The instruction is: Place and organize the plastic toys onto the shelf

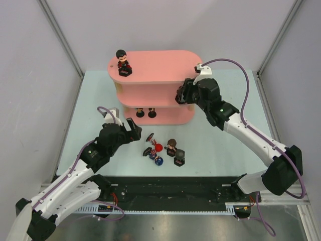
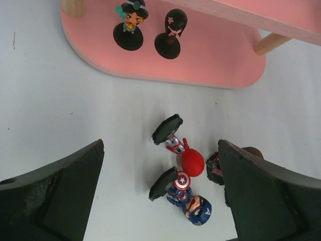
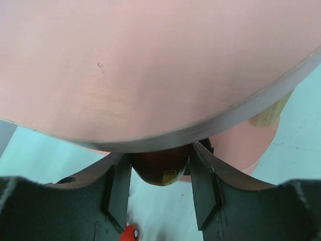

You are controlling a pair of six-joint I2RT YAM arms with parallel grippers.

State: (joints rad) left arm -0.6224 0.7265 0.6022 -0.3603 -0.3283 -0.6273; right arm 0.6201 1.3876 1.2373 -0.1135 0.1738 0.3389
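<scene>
The pink shelf (image 1: 160,68) stands at the back of the table. One toy (image 1: 122,63) stands on its top board, and two toys (image 2: 129,22) (image 2: 173,31) stand on the bottom board (image 2: 215,55). My right gripper (image 1: 182,95) is at the shelf's right end by the middle tier. In the right wrist view it (image 3: 160,165) is shut on a red-gold head (image 3: 161,168) half hidden under a pink board's edge. My left gripper (image 2: 160,150) hangs open over a red-headed toy (image 2: 192,161) and a blue-headed toy (image 2: 199,210), both lying down.
A dark-haired figurine (image 1: 171,147) and a dark grey one (image 1: 179,158) stand just right of the fallen pair. Light wooden posts (image 2: 270,44) hold up the boards. Grey walls close in the pale table (image 1: 225,145) on three sides.
</scene>
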